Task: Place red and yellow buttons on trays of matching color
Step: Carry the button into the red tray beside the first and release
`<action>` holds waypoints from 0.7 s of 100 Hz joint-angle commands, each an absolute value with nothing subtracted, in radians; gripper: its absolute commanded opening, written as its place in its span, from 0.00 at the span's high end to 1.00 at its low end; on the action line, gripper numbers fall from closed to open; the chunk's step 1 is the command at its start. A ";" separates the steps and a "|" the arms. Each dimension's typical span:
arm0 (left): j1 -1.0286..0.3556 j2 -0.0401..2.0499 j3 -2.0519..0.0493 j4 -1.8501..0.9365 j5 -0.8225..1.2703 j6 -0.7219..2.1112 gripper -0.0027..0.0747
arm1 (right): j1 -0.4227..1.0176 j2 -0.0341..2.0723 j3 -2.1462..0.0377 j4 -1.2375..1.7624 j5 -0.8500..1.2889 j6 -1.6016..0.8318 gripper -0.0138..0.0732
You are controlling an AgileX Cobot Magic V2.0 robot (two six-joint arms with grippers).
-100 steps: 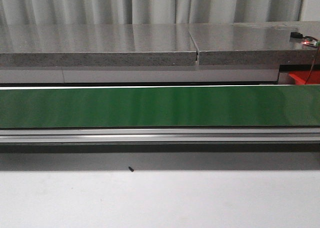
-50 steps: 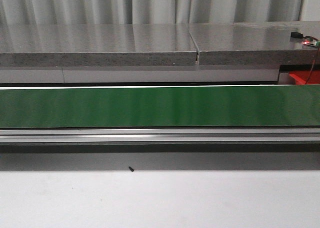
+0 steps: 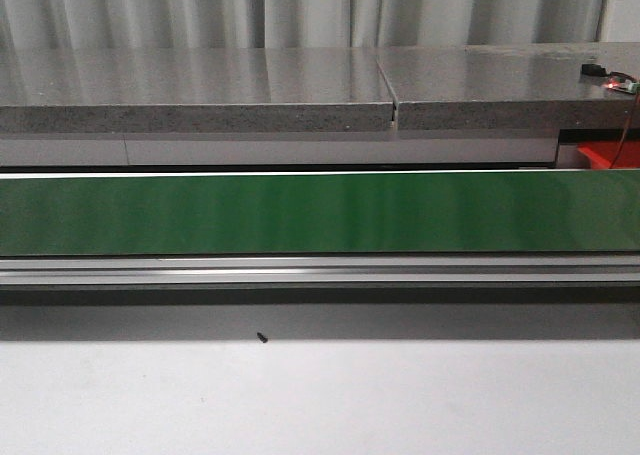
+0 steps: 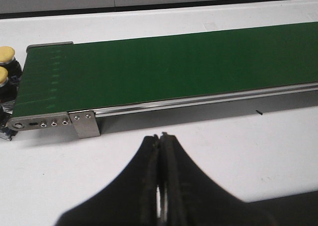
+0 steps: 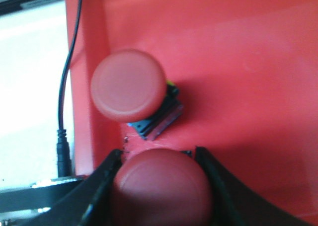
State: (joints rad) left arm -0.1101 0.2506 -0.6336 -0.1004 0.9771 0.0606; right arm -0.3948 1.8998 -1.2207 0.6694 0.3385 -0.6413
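No legible brand, label or writing on any item.

Right end effector (image 5: 161, 186): pinching a red button (image 5: 161, 188) inside the red tray (image 5: 248, 62). A second red button (image 5: 128, 84) rests on the tray floor just beside it. A black cable (image 5: 63, 131) runs along the tray's outer wall.

Left end effector (image 4: 160, 176): fingers pressed together, hovering over the white surface (image 4: 248, 151) near the green conveyor belt (image 4: 169, 67). Two yellow buttons (image 4: 5, 62) sit at the belt's end.

Front view: belt and small black speck (image 3: 261, 338) unchanged from the earlier frames.
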 commanded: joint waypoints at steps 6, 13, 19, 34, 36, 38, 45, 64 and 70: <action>-0.116 0.262 -0.657 -0.115 0.911 0.060 0.99 | -0.379 1.871 -1.253 0.692 0.301 -0.661 0.53; -0.116 0.262 -0.657 -0.115 0.911 0.060 0.99 | -0.379 1.876 -1.253 0.692 0.300 -0.661 0.53; -0.116 0.262 -0.657 -0.115 0.911 0.060 0.99 | -0.379 1.876 -1.253 0.692 0.301 -0.661 0.52; -0.116 0.262 -0.657 -0.115 0.911 0.060 0.99 | -0.379 1.876 -1.253 0.692 0.303 -0.661 0.30; -0.116 0.262 -0.657 -0.115 0.911 0.060 0.99 | -0.379 1.876 -1.253 0.692 0.304 -0.661 0.27; -0.116 0.262 -0.657 -0.115 0.911 0.060 0.99 | -0.379 1.876 -1.253 0.692 0.306 -0.661 0.24; -0.116 0.262 -0.657 -0.115 0.911 0.060 0.99 | -0.379 1.874 -1.253 0.692 0.308 -0.661 0.19; -0.116 0.262 -0.657 -0.115 0.911 0.060 0.99 | -0.381 1.847 -1.253 0.691 0.320 -0.661 0.18; -0.116 0.262 -0.657 -0.115 0.911 0.060 0.99 | -0.381 1.831 -1.251 0.691 0.338 -0.664 0.18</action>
State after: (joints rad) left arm -0.1101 0.2506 -0.6336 -0.1004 0.9771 0.0606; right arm -0.3794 1.9175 -1.2207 0.6690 0.3263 -0.6557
